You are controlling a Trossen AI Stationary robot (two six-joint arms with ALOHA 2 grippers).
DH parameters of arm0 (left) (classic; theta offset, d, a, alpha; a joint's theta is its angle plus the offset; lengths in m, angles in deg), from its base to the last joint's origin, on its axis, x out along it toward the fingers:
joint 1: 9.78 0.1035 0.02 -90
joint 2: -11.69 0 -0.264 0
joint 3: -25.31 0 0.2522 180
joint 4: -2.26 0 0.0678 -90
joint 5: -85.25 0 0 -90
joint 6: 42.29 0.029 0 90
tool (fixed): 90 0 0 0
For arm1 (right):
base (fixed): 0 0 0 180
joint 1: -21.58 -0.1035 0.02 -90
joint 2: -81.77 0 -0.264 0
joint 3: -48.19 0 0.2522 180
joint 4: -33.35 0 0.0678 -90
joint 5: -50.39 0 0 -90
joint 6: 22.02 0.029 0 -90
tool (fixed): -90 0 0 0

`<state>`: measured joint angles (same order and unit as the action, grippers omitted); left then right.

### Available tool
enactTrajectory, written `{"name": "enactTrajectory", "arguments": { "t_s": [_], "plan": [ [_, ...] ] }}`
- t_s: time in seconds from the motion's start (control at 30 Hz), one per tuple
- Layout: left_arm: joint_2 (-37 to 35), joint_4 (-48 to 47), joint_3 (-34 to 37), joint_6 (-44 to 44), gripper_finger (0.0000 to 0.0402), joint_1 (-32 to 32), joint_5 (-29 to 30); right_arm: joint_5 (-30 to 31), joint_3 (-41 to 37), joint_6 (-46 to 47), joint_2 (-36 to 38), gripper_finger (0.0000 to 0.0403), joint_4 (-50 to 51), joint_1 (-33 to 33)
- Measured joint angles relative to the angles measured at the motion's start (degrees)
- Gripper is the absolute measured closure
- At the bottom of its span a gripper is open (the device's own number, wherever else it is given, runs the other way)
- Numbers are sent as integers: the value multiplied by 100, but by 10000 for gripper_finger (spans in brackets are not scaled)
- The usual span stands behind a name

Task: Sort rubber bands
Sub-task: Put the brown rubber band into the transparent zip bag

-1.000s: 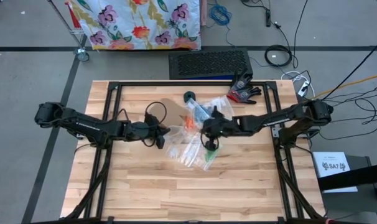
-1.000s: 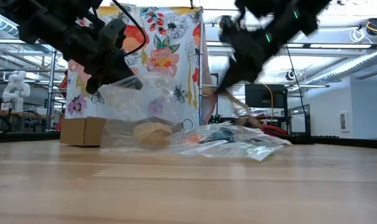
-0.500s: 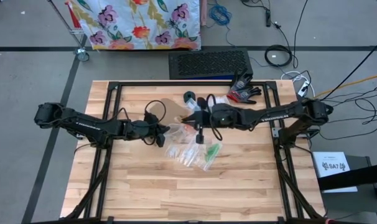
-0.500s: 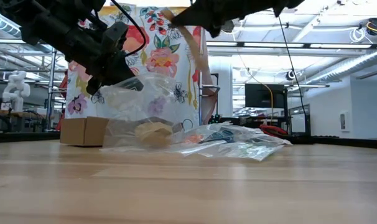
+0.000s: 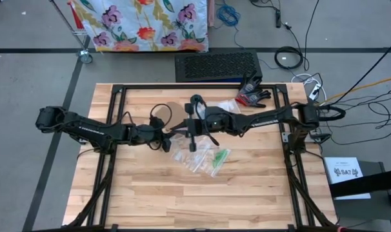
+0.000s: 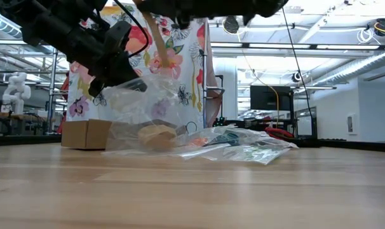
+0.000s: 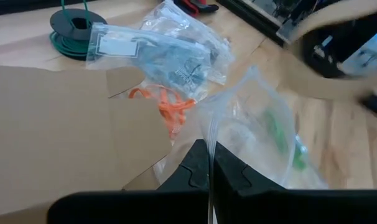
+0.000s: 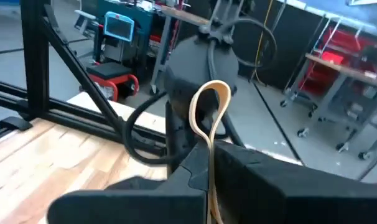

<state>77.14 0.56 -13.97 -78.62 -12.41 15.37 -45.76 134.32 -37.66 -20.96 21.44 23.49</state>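
On the table's left, the left gripper has its jaws pressed together on the upper edge of a clear plastic bag, lifting that side above the wooden table. In the low view the bag hangs from it, with a small cardboard box behind. The brown cardboard box stands under and beside the gripper, covering the wood there.

Toward the middle lies a heap of clear bags with the rubber bands sorted inside: an orange bunch just beside the cardboard, a dark grey-blue bunch in a labelled bag beyond it, a green bunch at the heap's right edge, and a tan clump seen through the lifted bag. A green wire spool stands behind the heap.

The right gripper reaches across over the heap, close to the left one, its jaws pinching a tan rubber band, whose loop stands up above the fingertips. The right arm's body blocks much of the heap from above.

At the far right corner lie red-and-black gloves.
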Motion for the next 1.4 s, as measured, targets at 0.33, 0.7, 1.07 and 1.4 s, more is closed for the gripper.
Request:
{"name": "enactTrajectory", "arguments": {
  "t_s": [0.33, 0.7, 1.07, 1.4],
  "plan": [
    [2, 612, 0, -80, 401, 4, -164, -392, 278, -289, -506, 403, -299, 2],
    [2, 364, 0, -79, 401, 4, -208, 333, 278, -756, -545, 403, -536, 58],
    [2, 400, 0, -90, 401, 4, -208, 640, 276, -689, -543, 403, 198, 146],
    [0, 452, 0, -226, 401, 175, -303, 1053, 276, -367, -543, 403, 1417, -158]
  ]
}}
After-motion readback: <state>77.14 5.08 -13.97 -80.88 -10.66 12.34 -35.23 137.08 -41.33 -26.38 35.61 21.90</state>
